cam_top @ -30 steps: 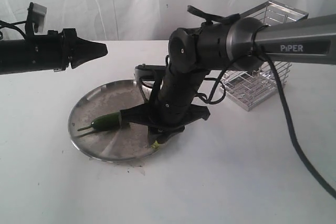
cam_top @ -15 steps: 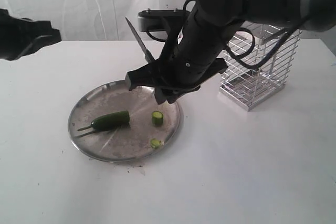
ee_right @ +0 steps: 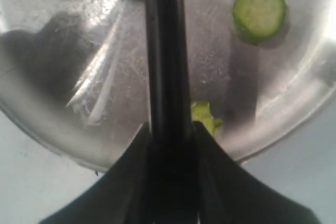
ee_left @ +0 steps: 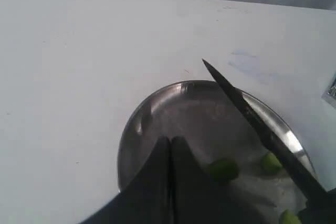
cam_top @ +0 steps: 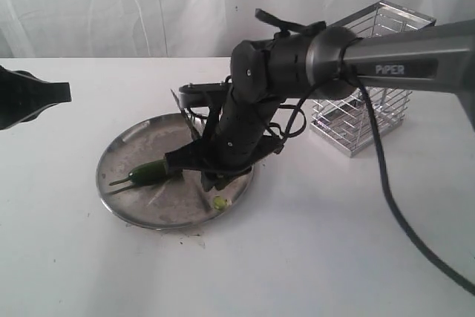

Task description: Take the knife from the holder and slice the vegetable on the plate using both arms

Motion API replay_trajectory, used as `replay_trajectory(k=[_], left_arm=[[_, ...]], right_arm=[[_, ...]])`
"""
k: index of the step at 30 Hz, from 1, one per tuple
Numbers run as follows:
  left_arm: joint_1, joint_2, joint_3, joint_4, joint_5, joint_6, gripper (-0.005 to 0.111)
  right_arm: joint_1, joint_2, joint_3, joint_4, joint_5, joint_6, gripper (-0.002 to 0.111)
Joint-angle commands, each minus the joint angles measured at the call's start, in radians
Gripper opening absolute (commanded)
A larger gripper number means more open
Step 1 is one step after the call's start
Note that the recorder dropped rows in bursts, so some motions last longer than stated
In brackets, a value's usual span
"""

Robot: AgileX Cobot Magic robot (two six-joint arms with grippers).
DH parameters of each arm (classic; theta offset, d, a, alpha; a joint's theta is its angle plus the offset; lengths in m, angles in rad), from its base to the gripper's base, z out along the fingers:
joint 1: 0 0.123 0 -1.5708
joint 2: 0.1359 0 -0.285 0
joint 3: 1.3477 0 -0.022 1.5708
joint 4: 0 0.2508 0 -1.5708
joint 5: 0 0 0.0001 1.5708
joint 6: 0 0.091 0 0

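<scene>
Knife (ee_right: pixel 165 51) pinched in right gripper (ee_right: pixel 169 132), being lowered onto plate, right of vegetable's (cam_top: pixel 152 171) cut end, for release; left gripper (ee_left: pixel 169 142) pressed together, parked clear.

Robot lab test bench — white tabletop (cam_top: pixel 334 257), draped white sheet backdrop (cam_top: pixel 111 5), cabled PiPER arm (cam_top: pixel 415 53).

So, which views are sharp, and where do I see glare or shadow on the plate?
Exterior view: soft light, fairly sharp; the right arm shades part of the plate. Left wrist view: hazy, glare on the plate's rim, the left pincer a black shape without detail. Right wrist view: glare streaks on the plate; the cut slice looks sharp.
</scene>
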State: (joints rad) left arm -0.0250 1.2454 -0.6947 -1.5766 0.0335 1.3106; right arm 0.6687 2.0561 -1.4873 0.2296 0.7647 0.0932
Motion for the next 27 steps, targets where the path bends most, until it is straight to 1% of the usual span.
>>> replay_trajectory(k=[1, 6, 8, 12, 15, 17, 19, 20, 21, 22, 23, 24, 25, 27], left_arm=[[-0.008, 0.01, 0.006, -0.014, 0.023, -0.005, 0.0], [-0.008, 0.013, 0.006, -0.014, 0.037, -0.005, 0.0], [-0.008, 0.013, 0.006, -0.014, 0.043, -0.005, 0.0], [-0.008, 0.013, 0.006, -0.014, 0.046, 0.002, 0.0], [-0.008, 0.01, 0.006, 0.003, 0.047, 0.005, 0.0], [-0.008, -0.006, 0.023, 0.023, 0.055, 0.005, 0.0], [-0.008, -0.039, 0.061, 0.027, 0.027, 0.006, 0.0], [-0.008, -0.054, 0.082, 0.027, 0.01, 0.006, 0.0], [-0.008, -0.075, 0.109, 0.027, -0.019, 0.006, 0.0], [-0.008, -0.109, 0.159, 0.014, -0.1, -0.002, 0.0], [-0.008, -0.126, 0.18, 0.009, -0.135, -0.01, 0.0], [-0.008, -0.161, 0.21, 0.008, -0.166, -0.036, 0.0], [-0.008, -0.184, 0.223, 0.008, -0.163, -0.036, 0.0], [-0.008, -0.219, 0.229, 0.015, -0.107, -0.036, 0.0]], right_arm=[[-0.012, 0.037, -0.017, 0.009, -0.023, -0.002, 0.012], [-0.012, 0.046, -0.017, 0.014, -0.025, 0.014, 0.029], [-0.012, 0.032, -0.017, 0.014, -0.022, 0.014, 0.032], [-0.012, -0.031, -0.017, 0.007, 0.012, 0.014, 0.032], [-0.012, -0.123, -0.017, -0.07, 0.035, 0.014, 0.03], [-0.012, -0.201, -0.017, -0.152, 0.042, 0.014, 0.027], [-0.012, -0.295, -0.015, -0.28, 0.038, 0.016, 0.023], [-0.012, -0.342, -0.013, -0.347, 0.038, 0.03, 0.022], [-0.021, -0.384, -0.01, -0.464, 0.038, 0.097, 0.021], [-0.047, -0.454, -0.009, -0.649, 0.048, 0.231, 0.019], [-0.078, -0.5, -0.001, -0.74, 0.053, 0.325, 0.017], [-0.142, -0.564, 0.018, -0.855, 0.052, 0.427, 0.01], [-0.203, -0.621, 0.043, -0.894, 0.035, 0.465, 0.002], [-0.357, -0.737, 0.12, -0.902, -0.047, 0.441, 0.0]])
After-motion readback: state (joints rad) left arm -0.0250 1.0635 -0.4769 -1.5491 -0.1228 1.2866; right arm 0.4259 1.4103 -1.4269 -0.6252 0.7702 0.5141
